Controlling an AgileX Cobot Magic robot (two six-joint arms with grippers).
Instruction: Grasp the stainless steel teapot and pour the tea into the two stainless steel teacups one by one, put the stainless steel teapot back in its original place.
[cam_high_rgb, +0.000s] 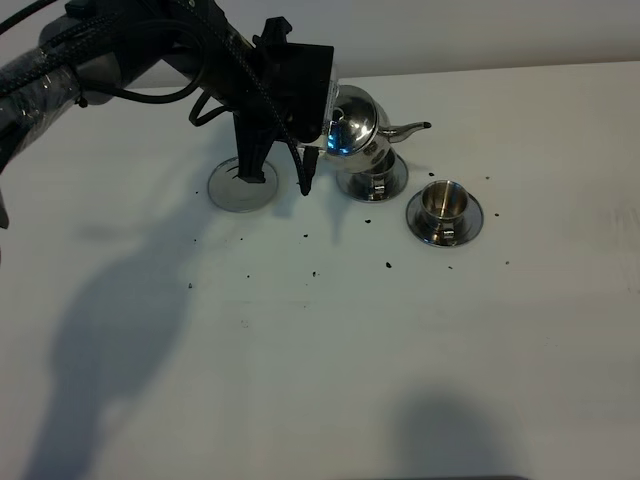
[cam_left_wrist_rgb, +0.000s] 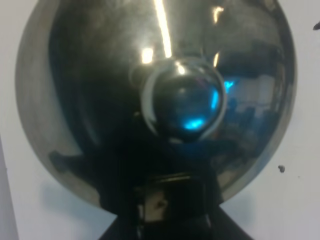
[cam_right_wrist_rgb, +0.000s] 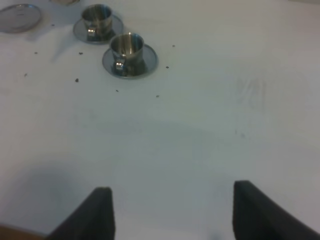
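The tabletop (cam_high_rgb: 300, 350) carries everything. The left arm (cam_high_rgb: 120, 70) reaches over its far side with the stainless steel teapot (cam_high_rgb: 358, 122) raised off the surface and tilted, its spout (cam_high_rgb: 410, 128) pointing right. The left pincer (cam_left_wrist_rgb: 161, 207) looks clenched on the teapot at its handle side, judging by the pot hanging clear in the air. So the grasp is done, and pouring appears to be the step in hand.

The round coaster (cam_high_rgb: 240, 188), the pot's original place, lies bare to the left, so the return is not yet done. The far teacup (cam_high_rgb: 375, 182) sits under the pot, and the near teacup (cam_high_rgb: 444, 203) stands on its saucer (cam_high_rgb: 472, 215) just beside it to the right. The right pincer (cam_right_wrist_rgb: 177, 212) hovers released with nothing between its fingers, well apart from both cups.

The left wrist view is filled by the lid and its knob (cam_left_wrist_rgb: 182, 107), so the grip itself is lost in shadow. From above, the pot covers most of the far teacup. No tea shows at the spout or in either cup, so I cannot tell whether 1, 2 or neither is filled. Small dark specks (cam_high_rgb: 388, 265) dot the tabletop, and what they are is unclear.
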